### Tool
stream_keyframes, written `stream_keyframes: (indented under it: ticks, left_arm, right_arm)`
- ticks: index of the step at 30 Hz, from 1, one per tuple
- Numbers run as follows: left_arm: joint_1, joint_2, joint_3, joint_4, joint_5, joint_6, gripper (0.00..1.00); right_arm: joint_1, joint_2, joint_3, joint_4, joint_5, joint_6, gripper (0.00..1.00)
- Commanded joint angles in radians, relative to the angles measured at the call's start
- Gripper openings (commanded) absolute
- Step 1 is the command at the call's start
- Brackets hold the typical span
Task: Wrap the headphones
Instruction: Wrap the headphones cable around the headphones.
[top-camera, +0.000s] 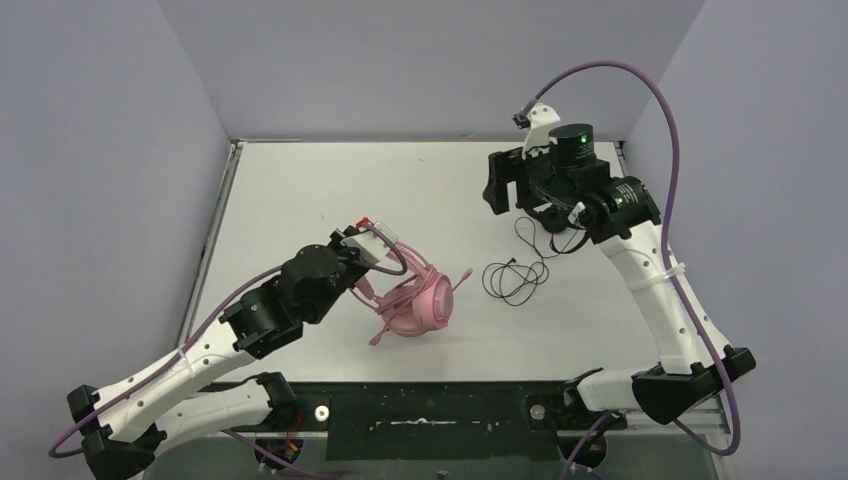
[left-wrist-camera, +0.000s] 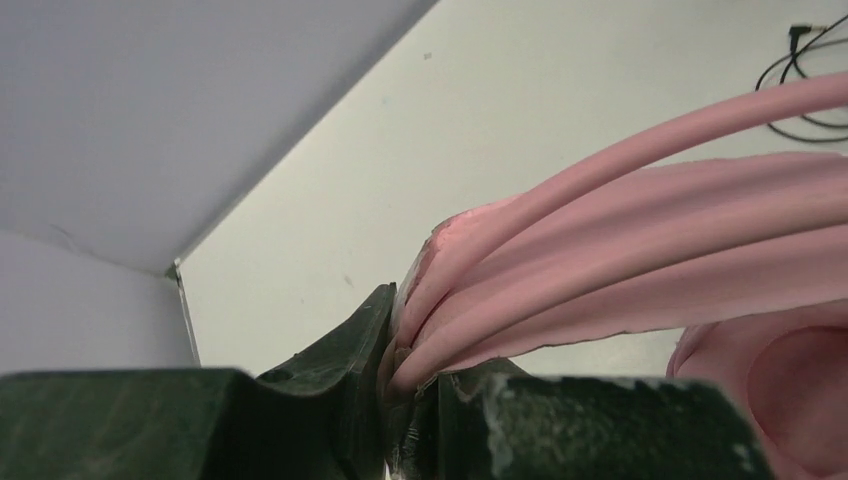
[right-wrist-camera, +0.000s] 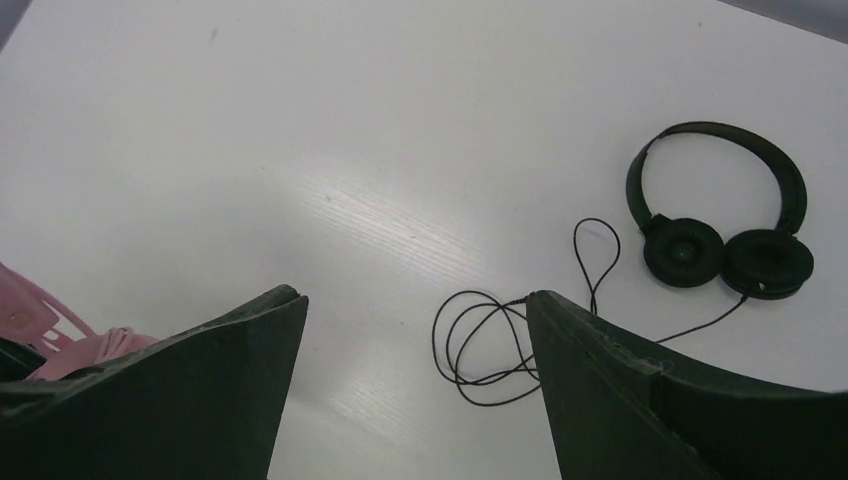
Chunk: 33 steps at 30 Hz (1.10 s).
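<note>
Over the bench (top-camera: 300, 190), left pincer (left-wrist-camera: 400, 372) grips the pink headset (top-camera: 427, 302) by its headband, right pincer (right-wrist-camera: 412, 298) hangs open above black headphones (right-wrist-camera: 715, 245) and black cable (right-wrist-camera: 470, 350).

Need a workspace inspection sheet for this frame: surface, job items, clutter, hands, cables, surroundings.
Surface: white table.
Job's things: pink headphones near centre; black headphones flat on the table.
Clutter: nothing seen.
Hands: left hand shut on pink headband; right hand open, empty, above the table.
Cables: pink cable bunched around the pink earcups; black cable in loose coils on the table.
Surroundings: plain grey walls on three sides.
</note>
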Motion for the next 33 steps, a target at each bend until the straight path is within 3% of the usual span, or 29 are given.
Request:
stream_keyframes:
  ticks: [1,7,14,16,22,27,30,33]
  left_arm:
    - [0.06,-0.019,0.096,-0.116,0.001,-0.269,0.0]
    - [0.222,0.046,0.174,-0.31,0.179,-0.486,0.0]
    - [0.509,0.152,0.353,-0.54,0.488,-0.662,0.0]
    - [0.573,0.189,0.403,-0.608,0.555,-0.702,0.0]
    - [0.724,0.255,0.464,-0.66,0.773,-0.832,0.0]
    - [0.795,0.3,0.484,-0.69,0.94,-0.969,0.0]
    - [0.812,0.318,0.503,-0.732,0.966,-1.034,0.0]
    - [0.814,0.306,0.497,-0.748,0.936,-1.103,0.0]
  right_arm:
    - [-0.051,-0.047,-0.058,0.058,-0.068,0.019,0.86]
    - [-0.059,-0.058,-0.102,0.042,-0.116,-0.001,0.88]
    - [-0.095,-0.094,-0.281,0.124,-0.327,0.018,0.87]
    - [-0.095,-0.118,-0.402,0.246,-0.449,-0.012,0.86]
    - [0.0,-0.182,-0.667,0.71,-0.613,0.069,0.83]
    - [0.12,-0.173,-0.734,0.872,-0.583,0.094,0.81]
    - [0.135,-0.181,-0.785,0.998,-0.535,0.172,0.81]
    - [0.137,-0.14,-0.706,0.888,-0.353,0.397,0.79]
